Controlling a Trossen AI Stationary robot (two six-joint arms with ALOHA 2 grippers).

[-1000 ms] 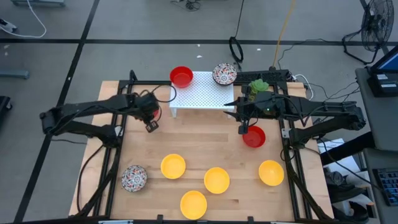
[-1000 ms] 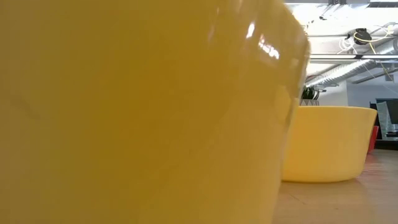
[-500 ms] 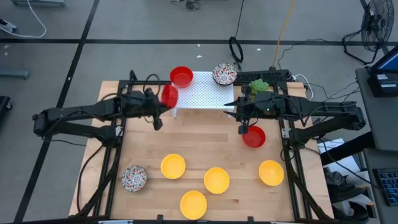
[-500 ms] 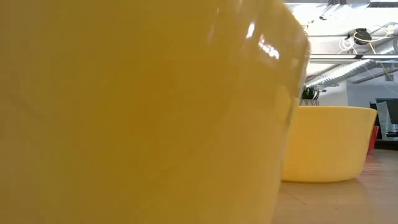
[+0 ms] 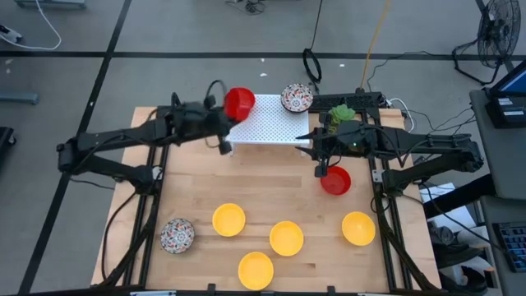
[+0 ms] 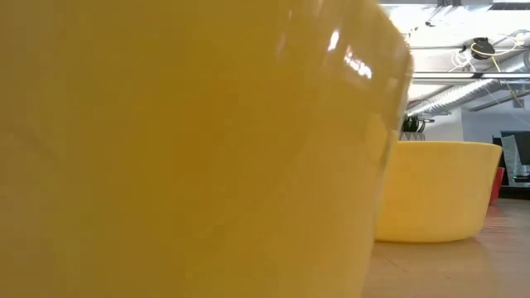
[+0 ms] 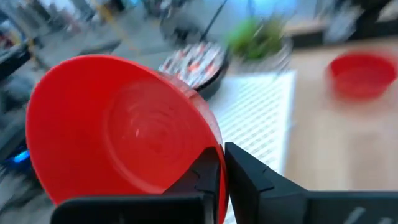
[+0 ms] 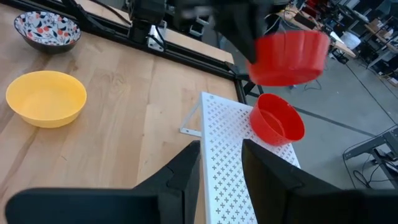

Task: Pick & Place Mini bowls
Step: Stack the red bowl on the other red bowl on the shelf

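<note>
I had the left gripper (image 7: 221, 171) pinched on the rim of a glossy red mini bowl (image 7: 118, 127), carried in the air just beside the left end of the white perforated rack (image 5: 271, 123). From the right wrist camera that bowl hung above a second red mini bowl (image 8: 277, 119) resting on the rack's corner. I judged this the carry stage of one placement, with release not yet made.

The next move, as I read it, called for lowering the held bowl onto a free patch of the rack, or nesting it squarely into the one below, before letting the fingers part; a tilted bowl could slide off the edge.

The right gripper (image 5: 321, 170) waited just beside another red bowl (image 5: 335, 181) near the rack's right end; its fingers stood slightly apart and held nothing.

A white bowl with red-and-dark speckles (image 5: 297, 98) sat on the rack's far right corner, next to a small green plant (image 5: 341, 113). On the pale wooden table (image 5: 271, 193) lay four plain yellow bowls (image 5: 229, 219) and another speckled bowl (image 5: 177, 235). Around the table was grey floor with cables and a fan (image 5: 493, 33).
</note>
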